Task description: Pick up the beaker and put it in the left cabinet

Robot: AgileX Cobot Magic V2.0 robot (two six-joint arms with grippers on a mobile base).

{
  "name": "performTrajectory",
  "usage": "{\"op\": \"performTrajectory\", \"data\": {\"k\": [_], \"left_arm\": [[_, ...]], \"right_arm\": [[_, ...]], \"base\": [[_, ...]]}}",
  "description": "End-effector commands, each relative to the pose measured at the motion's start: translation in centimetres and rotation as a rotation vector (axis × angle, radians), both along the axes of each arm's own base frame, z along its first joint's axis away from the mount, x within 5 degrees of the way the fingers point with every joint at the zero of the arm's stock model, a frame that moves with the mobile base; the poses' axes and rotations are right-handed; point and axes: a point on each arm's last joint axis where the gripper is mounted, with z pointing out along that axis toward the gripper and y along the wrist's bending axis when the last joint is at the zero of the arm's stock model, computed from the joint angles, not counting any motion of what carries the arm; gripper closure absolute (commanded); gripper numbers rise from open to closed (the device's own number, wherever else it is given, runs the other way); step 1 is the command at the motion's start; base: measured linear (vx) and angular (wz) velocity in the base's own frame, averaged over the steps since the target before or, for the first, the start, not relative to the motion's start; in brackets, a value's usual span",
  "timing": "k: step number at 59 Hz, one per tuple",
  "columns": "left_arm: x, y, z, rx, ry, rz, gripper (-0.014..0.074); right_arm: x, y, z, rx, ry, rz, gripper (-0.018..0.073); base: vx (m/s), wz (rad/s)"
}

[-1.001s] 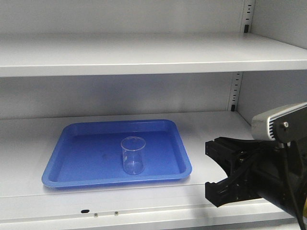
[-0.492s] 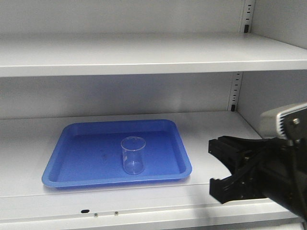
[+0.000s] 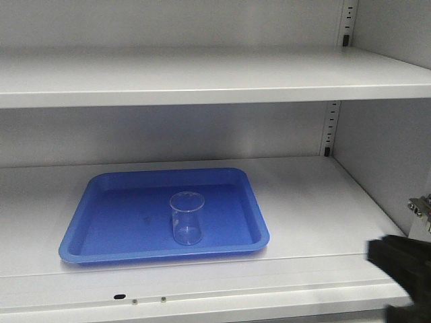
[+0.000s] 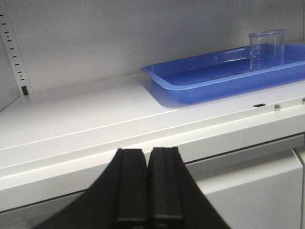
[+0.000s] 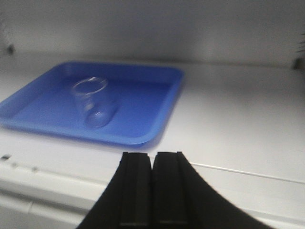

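Broadly, the left cabinet (image 3: 202,74) fills the front view: light grey metal, one wide flat shelf up high and a second lower shelf (image 3: 310,202) beneath it, with a slotted adjustment strip (image 3: 330,128) running up the right inner wall at the far corner. A matching strip (image 4: 14,52) shows at the far left in the left wrist view.

On the lower shelf, left of centre, lies a blue tray (image 3: 94,235) with a raised rim, its near edge close to the shelf's front lip. The beaker (image 3: 186,217) stands upright inside this tray, toward the near side and a little right of the tray's middle, not touching the rim. It is clear glass with a flared top; faint markings and a pour lip show on the beaker (image 4: 266,47) in the left wrist view. The right wrist view is blurred, yet the beaker (image 5: 94,101) is still recognisable in the tray.

At the near right corner, a dark blurred part of the right arm (image 3: 404,269) sits well apart from the tray.

The left gripper (image 4: 147,186) has its two black fingers pressed together, holding nothing, in front of the shelf's edge. The right gripper (image 5: 152,188) is likewise closed and empty, near the shelf front.
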Motion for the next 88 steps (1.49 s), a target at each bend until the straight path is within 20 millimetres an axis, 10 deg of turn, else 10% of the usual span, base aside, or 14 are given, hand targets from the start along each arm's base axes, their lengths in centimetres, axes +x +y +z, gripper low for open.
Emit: {"op": "performTrajectory", "data": {"k": [1, 28, 88], "left_arm": [[-0.1, 0.0, 0.2, -0.015, -0.076, -0.004, 0.0595], [-0.1, 0.0, 0.2, -0.015, -0.076, -0.004, 0.0595], [-0.1, 0.0, 0.2, -0.015, -0.076, -0.004, 0.0595]], "right_arm": [[-1.7, -1.7, 0.3, 0.105, -0.184, -0.091, 0.0565], [-8.4, -4.8, -13.8, 0.026, -0.231, -0.248, 0.0565], [-8.8, -4.9, -14.5, 0.006, -0.185, -0.253, 0.0565]], "base": [[0.0, 0.0], [0.0, 0.0], [0.0, 0.0]]}}
